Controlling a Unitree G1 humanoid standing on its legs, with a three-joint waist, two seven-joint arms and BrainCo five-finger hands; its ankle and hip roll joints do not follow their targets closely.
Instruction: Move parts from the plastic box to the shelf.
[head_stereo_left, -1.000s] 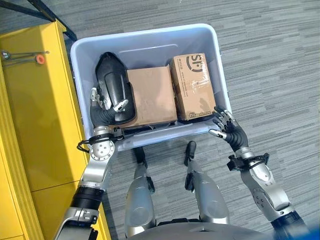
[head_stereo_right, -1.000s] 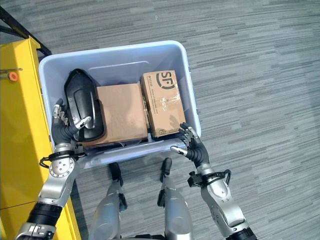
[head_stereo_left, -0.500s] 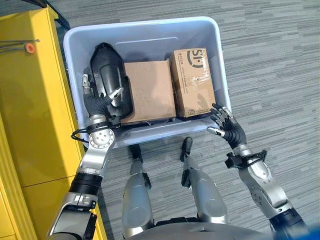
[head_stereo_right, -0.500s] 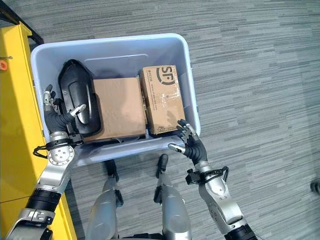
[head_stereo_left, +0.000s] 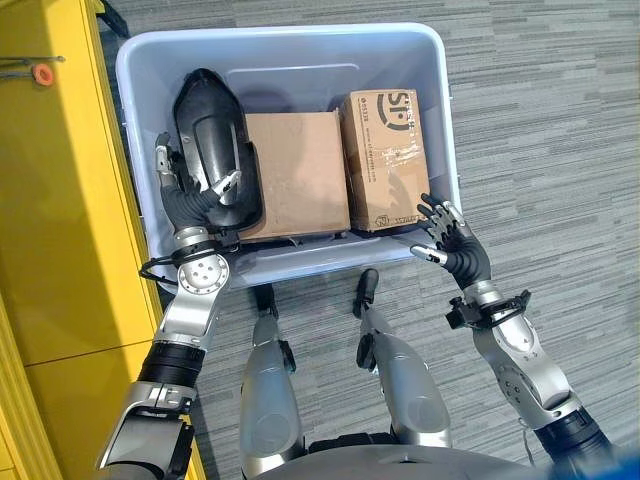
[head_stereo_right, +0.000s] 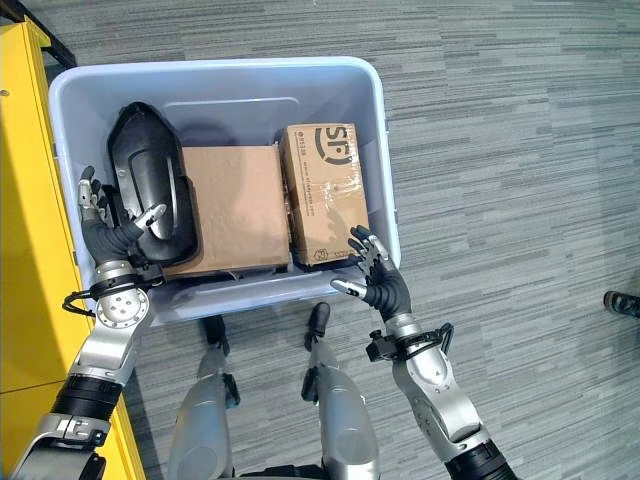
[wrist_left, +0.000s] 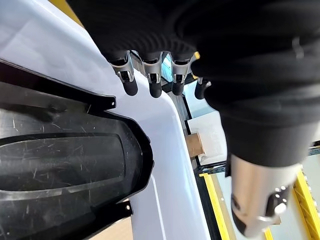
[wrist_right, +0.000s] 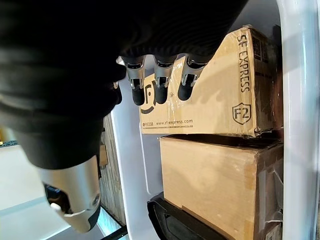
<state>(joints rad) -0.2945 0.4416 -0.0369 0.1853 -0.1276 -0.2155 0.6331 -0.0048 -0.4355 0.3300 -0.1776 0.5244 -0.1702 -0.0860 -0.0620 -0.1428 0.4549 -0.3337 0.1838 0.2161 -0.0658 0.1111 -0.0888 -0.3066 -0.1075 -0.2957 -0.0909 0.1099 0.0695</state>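
Yellow shelf (head_stereo_left: 60, 200) runs down the left; the box (head_stereo_left: 290, 45) sits beside it holding a black part (head_stereo_left: 210, 140), a plain carton (head_stereo_left: 295, 170) and a printed carton (head_stereo_left: 385, 155) side by side. Left hand (head_stereo_left: 185, 200), fingers spread, at the part's near-left edge; right hand (head_stereo_left: 450, 240) splayed at the near-right corner

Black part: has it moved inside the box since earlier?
No. The black part still lies between the plain carton and the box wall; the camera shifted.
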